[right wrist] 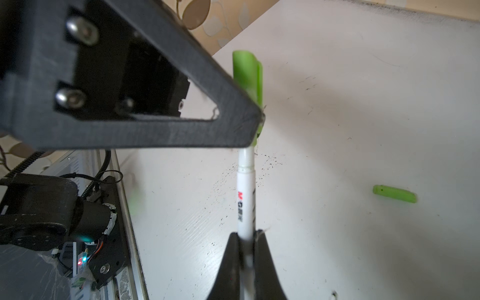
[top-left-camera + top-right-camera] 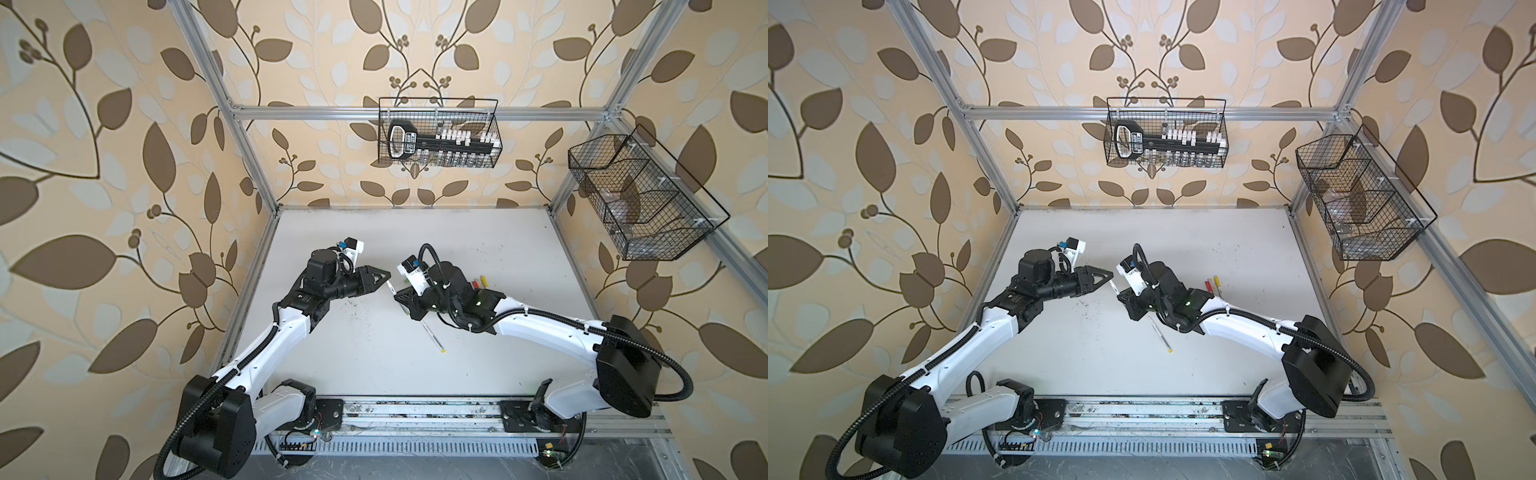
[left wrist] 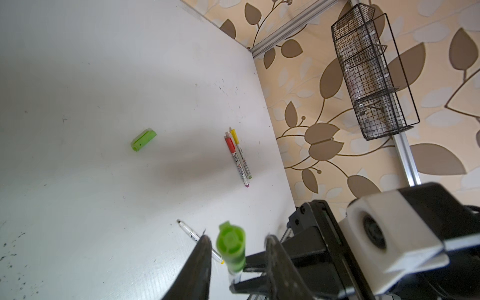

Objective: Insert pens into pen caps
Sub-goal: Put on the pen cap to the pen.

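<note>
Fingers of my right gripper (image 1: 246, 235) clench the white pen (image 1: 245, 197) by its barrel, with a light green cap (image 3: 231, 245) on its tip, above the table (image 3: 91, 78). My left gripper (image 3: 237, 236) is unclenched: jaws spread either side of that cap, not touching. Another green cap (image 3: 143, 139) lies loose on the table.

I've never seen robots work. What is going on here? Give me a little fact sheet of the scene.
Right gripper: shut on a white pen
Green cap: sits over that pen's end
Left gripper: open, jaws either side of the cap
Done: two capped pens, red and yellow, lying side by side
Waiting: one bare pen, one loose green cap
</note>
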Robot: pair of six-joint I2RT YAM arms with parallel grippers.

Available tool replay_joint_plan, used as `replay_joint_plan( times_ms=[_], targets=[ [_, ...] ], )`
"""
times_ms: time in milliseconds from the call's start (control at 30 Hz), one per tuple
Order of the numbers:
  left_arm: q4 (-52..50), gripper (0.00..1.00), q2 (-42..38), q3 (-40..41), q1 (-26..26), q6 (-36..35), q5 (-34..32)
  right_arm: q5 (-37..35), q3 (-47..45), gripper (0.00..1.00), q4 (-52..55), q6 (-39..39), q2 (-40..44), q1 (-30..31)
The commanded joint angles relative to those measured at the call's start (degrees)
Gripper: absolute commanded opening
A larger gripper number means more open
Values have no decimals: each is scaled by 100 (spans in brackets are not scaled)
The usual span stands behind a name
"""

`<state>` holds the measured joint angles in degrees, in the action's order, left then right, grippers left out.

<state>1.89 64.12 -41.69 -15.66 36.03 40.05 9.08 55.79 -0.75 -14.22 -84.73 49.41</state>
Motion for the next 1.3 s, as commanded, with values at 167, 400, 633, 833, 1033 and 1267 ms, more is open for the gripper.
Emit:
replay_joint_plan(
  times_ms=[167,400,633,833,1033,1267],
  targets=[
    [-12,19,64,-332,52,-215,277,10,-187,0,-311,93,237,58],
    [-44,0,35,-261,53,-215,340,-57,-93,0,-503,77,256,51],
    [-54,0,104,-243,-33,-205,507,-113,116,0,-696,119,146,51],
    [-62,5,136,-247,-42,-208,508,3,338,0,-661,170,5,58],
    [-23,11,239,-262,-42,-218,552,20,400,0,-593,184,-61,96],
    [4,12,325,-283,-67,-197,651,-40,516,0,-626,216,-125,104]
  ],
)
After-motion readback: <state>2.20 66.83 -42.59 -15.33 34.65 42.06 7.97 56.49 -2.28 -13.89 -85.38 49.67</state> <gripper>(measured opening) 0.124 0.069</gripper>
